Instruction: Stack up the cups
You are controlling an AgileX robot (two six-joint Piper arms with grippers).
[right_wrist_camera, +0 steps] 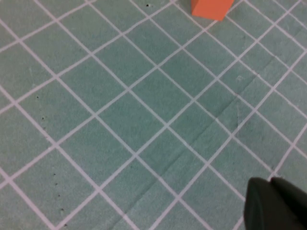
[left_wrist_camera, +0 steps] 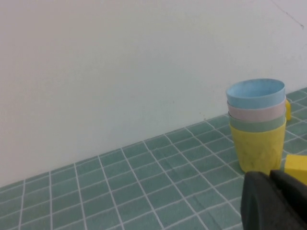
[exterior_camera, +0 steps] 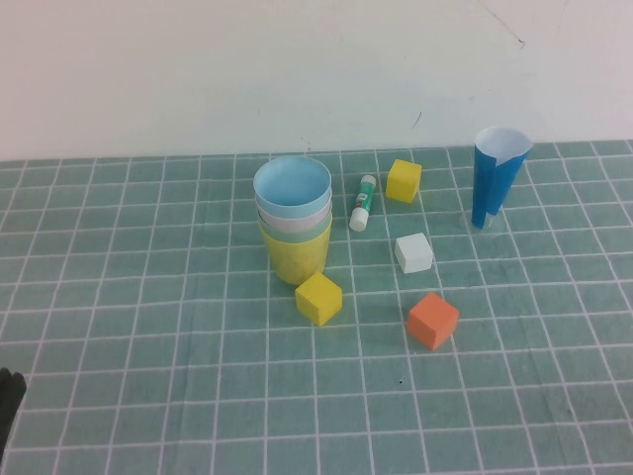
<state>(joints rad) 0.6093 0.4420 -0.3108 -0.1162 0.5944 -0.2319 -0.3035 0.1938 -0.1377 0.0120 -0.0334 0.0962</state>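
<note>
The four cups stand nested in one upright stack at the table's middle: the yellow cup at the bottom, then the pale green cup, the pale pink cup, and the light blue cup on top. The stack also shows in the left wrist view. My left gripper is shut and empty, high over the table at the near left, well short of the stack; its dark tip shows in the high view. My right gripper is shut and empty over bare mat, out of the high view.
A yellow cube sits right in front of the stack. A white cube, an orange cube, a second yellow cube and a glue stick lie to the right. A dark-blue paper cone stands at the far right.
</note>
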